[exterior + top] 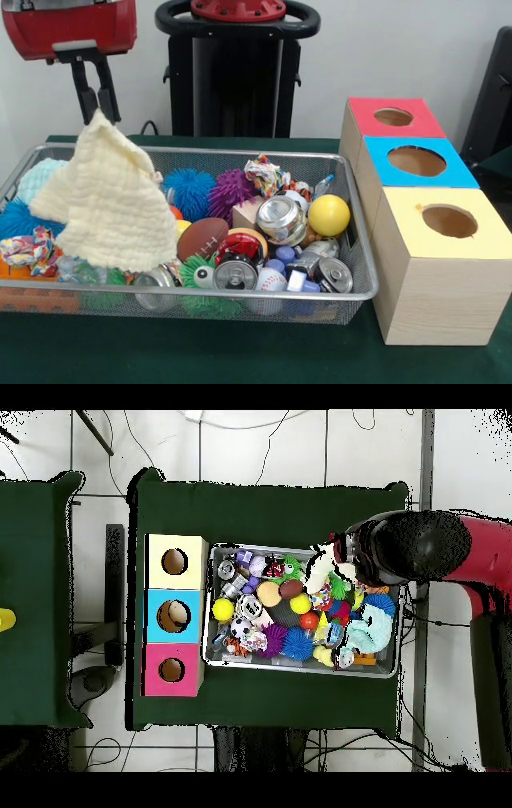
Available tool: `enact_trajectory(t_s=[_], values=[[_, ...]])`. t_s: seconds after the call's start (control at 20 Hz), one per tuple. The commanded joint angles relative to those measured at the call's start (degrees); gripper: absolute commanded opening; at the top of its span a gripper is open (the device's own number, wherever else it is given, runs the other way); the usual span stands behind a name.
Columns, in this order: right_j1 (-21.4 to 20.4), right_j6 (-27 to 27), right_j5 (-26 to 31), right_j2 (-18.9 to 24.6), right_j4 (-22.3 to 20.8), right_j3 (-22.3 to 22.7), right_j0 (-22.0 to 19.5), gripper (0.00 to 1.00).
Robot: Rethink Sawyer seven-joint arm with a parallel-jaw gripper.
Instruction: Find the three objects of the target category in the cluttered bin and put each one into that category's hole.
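My gripper (98, 110) hangs over the left part of the wire mesh bin (358, 240) and is shut on the top corner of a pale yellow cloth (108, 196). The cloth hangs down in front of the bin's left contents and hides them. The bin holds a yellow ball (328, 214), crushed cans (282, 220), a small football (202, 237), spiky balls (232, 190), a baseball (270, 280) and crumpled wrappers (266, 174). In the overhead view the arm (415, 549) covers the bin's (300, 671) upper right, with the cloth (320, 569) beside it.
Three wooden boxes with a round hole on top stand in a row beside the bin: red-topped (364, 112), blue-topped (376, 156) and yellow-topped (408, 232). In the overhead view they are the yellow (175, 542), blue (155, 616) and pink (171, 689) boxes left of the bin. The robot's pedestal (236, 72) stands behind.
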Motion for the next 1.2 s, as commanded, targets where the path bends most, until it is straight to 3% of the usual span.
enact_trajectory(t_s=[0.05,0.25,0.5,0.8,1.2], values=[[2.15,-18.52,5.24,2.28,-3.1,-1.84,0.73,0.0],[-0.31,-16.16,3.34,2.36,-2.39,2.0,0.42,0.0],[-7.33,-9.49,-1.53,2.26,-0.05,12.42,-0.05,0.0],[-13.86,-2.23,-6.14,1.6,2.34,21.52,0.8,0.0],[-18.65,5.39,-11.4,-0.78,4.69,28.86,4.17,0.0]])
